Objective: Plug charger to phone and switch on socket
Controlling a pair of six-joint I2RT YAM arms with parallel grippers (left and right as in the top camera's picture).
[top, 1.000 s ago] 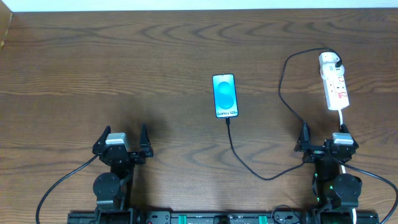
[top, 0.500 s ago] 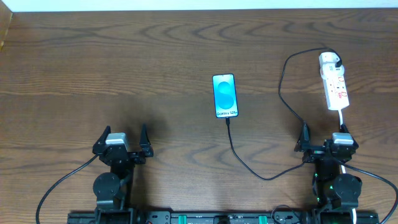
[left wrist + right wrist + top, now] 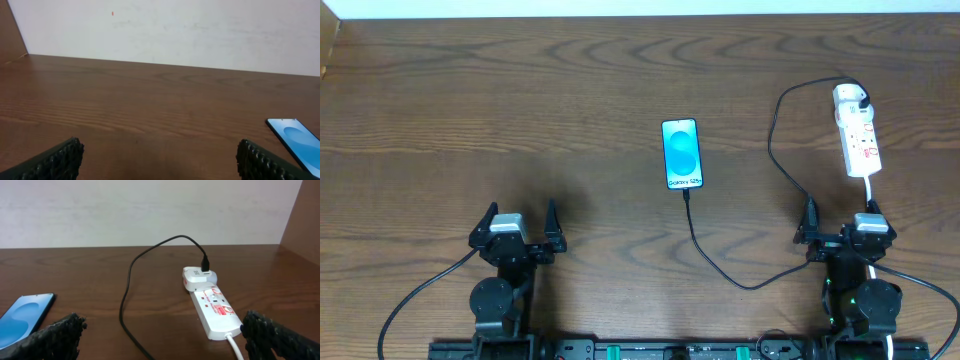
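Phone (image 3: 682,154) glows cyan, black charger (image 3: 770,145) at its base; left end effector (image 3: 518,216), right end effector (image 3: 841,215) released.

The 2 arms sit folded low, 1 at each side, wrists level and pointing straight ahead. The left gripper (image 3: 517,224) has its jaws spread wide with nothing between them. The right gripper (image 3: 841,222) is spread just as wide and empty.

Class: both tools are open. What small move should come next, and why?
Probably reach the left tool toward the charger tip at the lower edge of the phone: it and the right tool stand open and empty, and whether the tip is seated cannot be told.
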